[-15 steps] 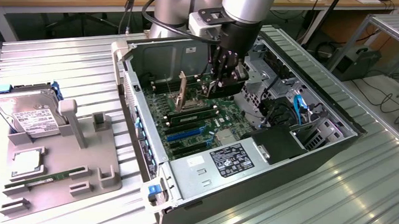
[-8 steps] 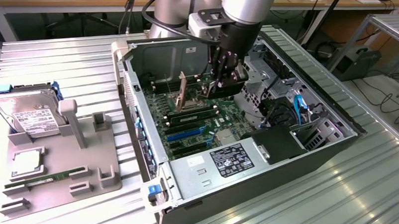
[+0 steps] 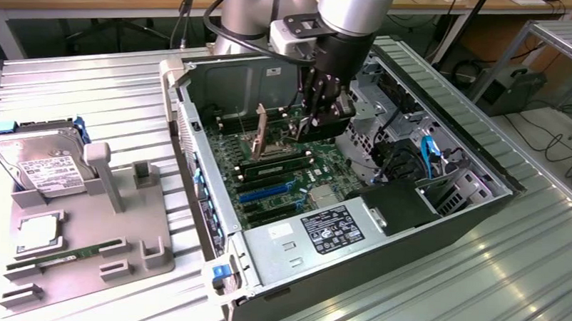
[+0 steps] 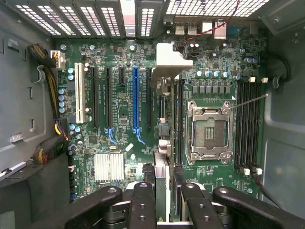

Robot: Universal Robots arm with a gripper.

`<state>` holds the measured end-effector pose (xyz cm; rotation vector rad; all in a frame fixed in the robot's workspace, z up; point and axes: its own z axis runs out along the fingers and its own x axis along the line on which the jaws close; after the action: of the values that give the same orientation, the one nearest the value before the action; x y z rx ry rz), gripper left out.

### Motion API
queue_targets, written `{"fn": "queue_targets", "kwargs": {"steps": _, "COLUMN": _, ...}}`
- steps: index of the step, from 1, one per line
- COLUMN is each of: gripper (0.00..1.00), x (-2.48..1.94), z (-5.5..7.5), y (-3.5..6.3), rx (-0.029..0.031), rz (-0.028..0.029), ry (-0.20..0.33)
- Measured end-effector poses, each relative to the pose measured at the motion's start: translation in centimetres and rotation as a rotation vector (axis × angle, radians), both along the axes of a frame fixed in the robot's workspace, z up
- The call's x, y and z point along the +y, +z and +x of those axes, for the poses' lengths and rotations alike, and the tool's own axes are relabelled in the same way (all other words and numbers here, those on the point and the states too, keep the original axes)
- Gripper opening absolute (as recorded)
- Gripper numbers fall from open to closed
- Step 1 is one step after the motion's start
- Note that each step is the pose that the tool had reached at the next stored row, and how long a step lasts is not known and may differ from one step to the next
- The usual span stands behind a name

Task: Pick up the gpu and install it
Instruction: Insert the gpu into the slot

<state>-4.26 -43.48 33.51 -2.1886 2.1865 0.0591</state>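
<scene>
One card, the gpu (image 4: 161, 167), hangs edge-on in our gripper (image 4: 164, 193), clamped between its fingers over the motherboard (image 4: 119, 109), so we'd keep it upright and parallel to the blue slot (image 4: 136, 95) before seating.

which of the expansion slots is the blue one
The long slot mid-board: its whole body is blue, its neighbours are black, the outermost white. One black slot lies between it and the gpu in the gripper.

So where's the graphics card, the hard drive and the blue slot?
graphics card (image 4: 167, 59): wrist view, silver end bracket.
hard drive (image 3: 38, 164): exterior view, labelled top face.
blue slot (image 4: 136, 95): wrist view, middle of its length.
</scene>
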Motion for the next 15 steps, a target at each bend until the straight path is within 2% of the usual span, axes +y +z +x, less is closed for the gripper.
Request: {"fn": "queue_targets", "kwargs": {"steps": 15, "gripper": 0.26, "x": -0.01, "z": -0.02, "y": -0.34, "rx": 0.0, "rz": 0.0, "ry": 0.0}}
